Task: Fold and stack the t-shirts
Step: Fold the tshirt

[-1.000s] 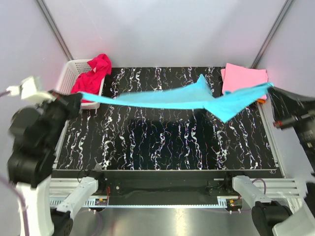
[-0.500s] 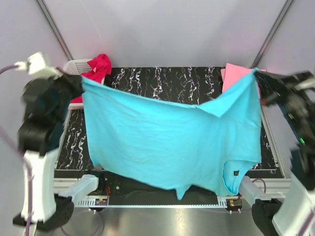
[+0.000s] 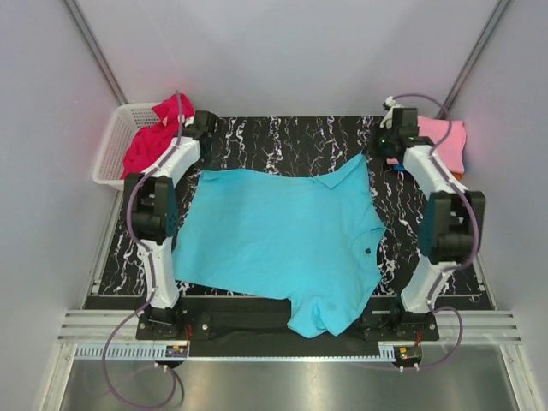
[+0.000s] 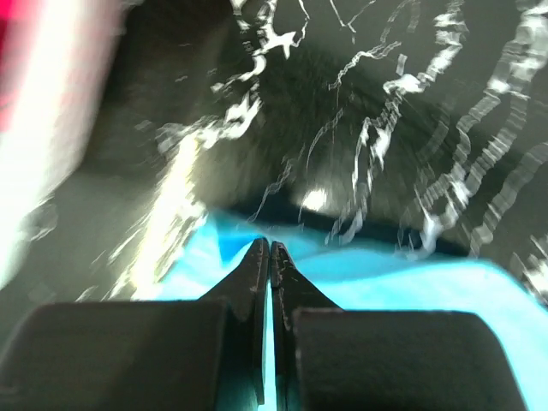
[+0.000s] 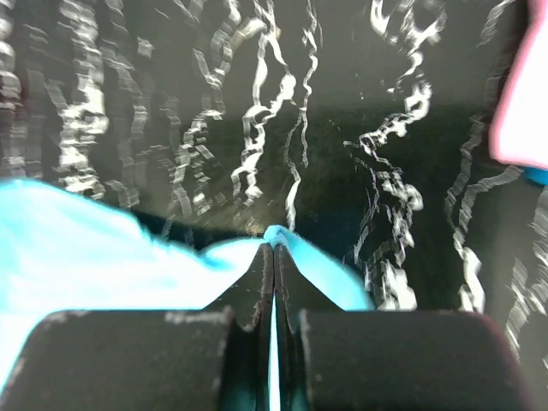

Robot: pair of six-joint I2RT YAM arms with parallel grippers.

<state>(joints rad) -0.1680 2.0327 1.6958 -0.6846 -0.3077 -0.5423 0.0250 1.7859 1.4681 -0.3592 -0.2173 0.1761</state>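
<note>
1. The black white-veined marbled table top (image 3: 282, 137) fills the middle of the overhead frame. Half a second ago most of it was hidden behind hanging cloth; its far strip now shows.
2. The turquoise-cyan collared short-sleeved t-shirt (image 3: 274, 240) is coming down. It was held up as a curtain between the raised arms and is still being lowered at frame centre, collar to the right. One portion droops over the table's near edge at lower centre.
3. The white plastic lattice basket (image 3: 107, 150) sits at upper left with a magenta-red crumpled shirt (image 3: 154, 137) over its rim. The light pink folded shirt stack (image 3: 449, 137) sits at upper right. All are as before.
4. The left gripper (image 4: 268, 248) has dropped low and reached far. Its fingers are pressed together on the cyan cloth's far-left corner.
5. The right gripper (image 5: 272, 250) is likewise low, pinching the far-right corner.
6. Assessment: the lay-out step is still under way and folding has not begun. The overhanging portion may drag the shirt askew on release.
</note>
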